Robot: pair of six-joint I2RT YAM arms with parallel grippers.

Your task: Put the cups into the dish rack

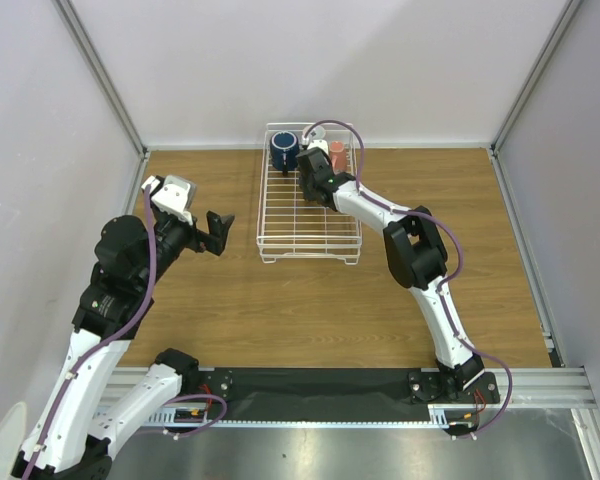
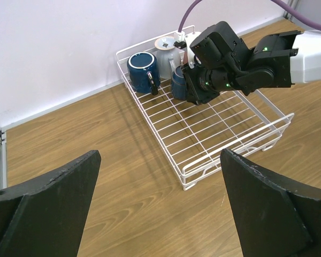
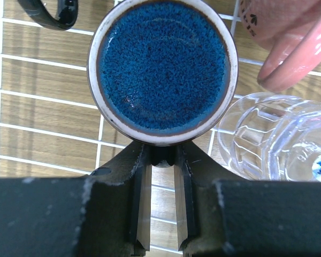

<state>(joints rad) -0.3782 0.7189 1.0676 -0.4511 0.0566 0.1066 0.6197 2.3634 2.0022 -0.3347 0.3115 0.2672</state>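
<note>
Now the right claw (image 3: 163,156), pinched narrow on the small dark blue cup (image 3: 163,64), holds it at the far end of the dish rack (image 1: 309,259); a crooked release could knock the glass tumbler (image 3: 273,139) just beside. The left claw (image 2: 160,154) gapes empty.

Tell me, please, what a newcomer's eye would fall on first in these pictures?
The right gripper, reaching into the far end of the dish rack, pinches the small dark blue cup beside a clear glass tumbler and a salmon-pink cup. The left gripper hangs open over the table left of the rack.
</note>
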